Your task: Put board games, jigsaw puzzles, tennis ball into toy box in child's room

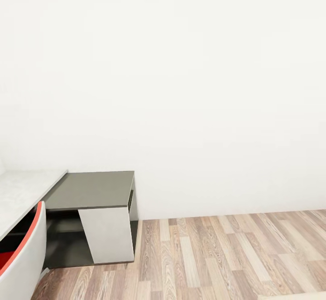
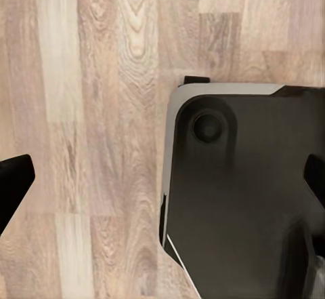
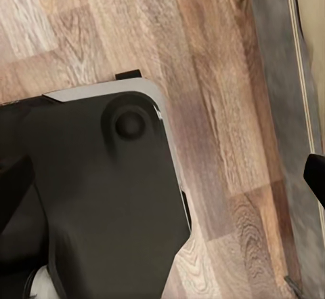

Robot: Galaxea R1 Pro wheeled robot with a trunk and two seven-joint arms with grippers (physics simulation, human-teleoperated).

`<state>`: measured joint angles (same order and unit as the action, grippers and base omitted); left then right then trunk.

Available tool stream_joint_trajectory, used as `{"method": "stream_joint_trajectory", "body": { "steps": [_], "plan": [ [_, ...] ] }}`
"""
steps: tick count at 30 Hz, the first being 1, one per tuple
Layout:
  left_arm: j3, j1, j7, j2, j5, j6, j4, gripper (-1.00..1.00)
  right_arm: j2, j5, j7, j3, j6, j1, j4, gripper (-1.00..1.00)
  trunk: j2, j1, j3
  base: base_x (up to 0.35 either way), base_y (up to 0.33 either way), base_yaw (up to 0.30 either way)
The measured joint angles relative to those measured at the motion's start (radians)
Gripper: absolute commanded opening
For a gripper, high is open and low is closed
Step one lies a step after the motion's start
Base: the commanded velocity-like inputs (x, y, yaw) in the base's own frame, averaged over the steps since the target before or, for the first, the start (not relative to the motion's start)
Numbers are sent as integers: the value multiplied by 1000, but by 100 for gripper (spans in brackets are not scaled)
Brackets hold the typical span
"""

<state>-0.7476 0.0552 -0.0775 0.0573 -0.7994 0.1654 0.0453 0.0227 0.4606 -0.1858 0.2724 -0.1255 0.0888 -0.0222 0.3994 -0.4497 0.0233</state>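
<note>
The robot was in transit: the head view faced a blank white wall, with one end of the counter [image 1: 22, 191] at the far left, a dark grey shelf unit [image 1: 93, 191] butted against it, and a white chair with red trim [image 1: 20, 259] close in front. No toys or toy box appeared on the visible strip of counter. Both wrist views looked down at the wooden floor [image 2: 81, 109] and the robot's dark base [image 2: 244, 190]. The left gripper [image 2: 162, 177] was spread wide, holding nothing; of the right gripper [image 3: 315, 171] both dark fingertips showed, spread wide too. The risk I judged was the base clipping the chair or shelf unit while turning toward the counter.
</note>
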Motion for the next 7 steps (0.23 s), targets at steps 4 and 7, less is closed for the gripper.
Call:
{"method": "stream_joint_trajectory", "body": {
  "steps": [4, 7],
  "plan": [
    [-4, 0, 0, 0, 2, 1, 0, 100, 0, -1, 0, 0, 0, 0, -2, 100, 0, 0, 0, 0, 0, 0],
    [-4, 0, 0, 0, 3, 0, 0, 100, -1, 0, 0, 1, 0, 0, 0, 100, 0, 0, 0, 0, 0, 0]
  ]
}}
